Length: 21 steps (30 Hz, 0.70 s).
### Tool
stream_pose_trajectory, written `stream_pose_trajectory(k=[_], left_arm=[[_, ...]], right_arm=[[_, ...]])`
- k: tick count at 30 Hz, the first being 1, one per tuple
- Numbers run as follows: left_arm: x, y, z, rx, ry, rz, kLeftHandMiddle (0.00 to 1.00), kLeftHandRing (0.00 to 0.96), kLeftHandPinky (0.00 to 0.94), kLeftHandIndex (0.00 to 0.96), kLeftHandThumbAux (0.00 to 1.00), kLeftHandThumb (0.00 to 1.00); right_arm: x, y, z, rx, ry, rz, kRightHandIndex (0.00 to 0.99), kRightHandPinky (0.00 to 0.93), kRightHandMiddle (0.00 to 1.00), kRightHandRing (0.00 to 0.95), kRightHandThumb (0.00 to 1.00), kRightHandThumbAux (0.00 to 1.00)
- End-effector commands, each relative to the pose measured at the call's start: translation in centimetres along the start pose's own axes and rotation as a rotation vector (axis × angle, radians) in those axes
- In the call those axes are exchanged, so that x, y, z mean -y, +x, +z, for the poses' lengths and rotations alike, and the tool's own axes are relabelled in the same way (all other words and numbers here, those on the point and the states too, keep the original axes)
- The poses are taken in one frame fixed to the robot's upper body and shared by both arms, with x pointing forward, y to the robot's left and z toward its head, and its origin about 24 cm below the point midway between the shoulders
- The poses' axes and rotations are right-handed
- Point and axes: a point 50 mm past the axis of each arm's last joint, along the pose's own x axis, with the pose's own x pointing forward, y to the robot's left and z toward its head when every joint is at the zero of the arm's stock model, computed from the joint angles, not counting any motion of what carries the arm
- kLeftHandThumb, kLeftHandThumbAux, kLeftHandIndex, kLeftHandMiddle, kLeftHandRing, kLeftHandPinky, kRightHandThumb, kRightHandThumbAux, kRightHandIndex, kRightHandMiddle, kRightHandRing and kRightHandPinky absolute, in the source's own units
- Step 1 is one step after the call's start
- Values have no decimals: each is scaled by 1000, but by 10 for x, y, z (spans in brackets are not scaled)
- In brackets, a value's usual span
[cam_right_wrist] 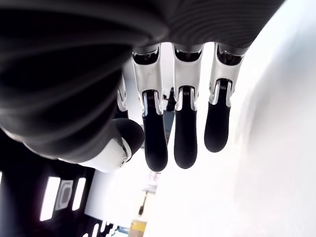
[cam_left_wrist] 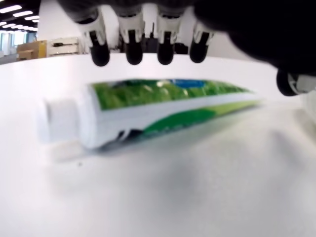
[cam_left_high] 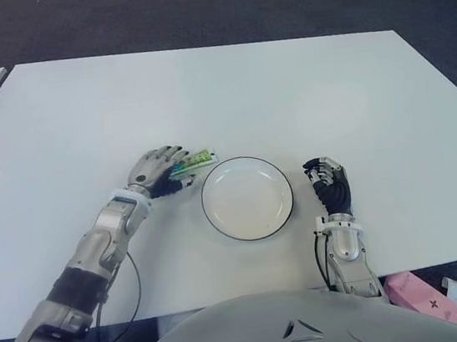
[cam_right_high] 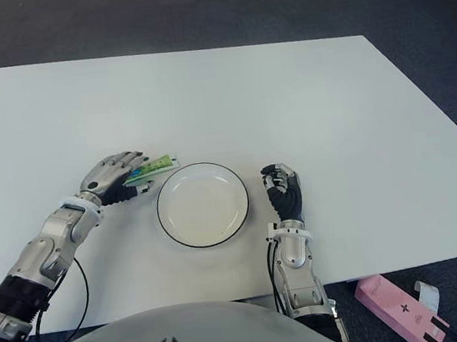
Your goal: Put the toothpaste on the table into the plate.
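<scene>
While the toothpaste [cam_left_high: 193, 162] lies flat on the white table [cam_left_high: 301, 85], just left of the plate's far-left rim, it is not gripped. Left hand [cam_left_high: 158, 171] hovers over the tube; in the left wrist view its fingertips [cam_left_wrist: 133, 52] hang spread above the green tube without closing on it. Plate [cam_left_high: 246, 197] is white with a dark rim, bare inside. Right hand [cam_left_high: 330, 185] shows just right of the plate, fingers loosely bent, holding nothing.
</scene>
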Motion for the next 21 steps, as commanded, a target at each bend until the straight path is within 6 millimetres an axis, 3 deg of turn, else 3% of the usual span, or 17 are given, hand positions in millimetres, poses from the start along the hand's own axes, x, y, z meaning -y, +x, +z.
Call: stream_pose_trajectory(k=[1, 21], left_arm=[[5, 1, 2, 35, 66, -109, 0, 0, 0, 0, 133, 372], [14, -5, 13, 204, 309, -404, 0, 0, 0, 0, 169, 362]], right_arm=[[2, -2, -3, -26, -8, 0, 423, 443, 467, 445, 705, 726], [2, -6, -3, -23, 23, -9, 425, 459, 471, 458, 706, 726]])
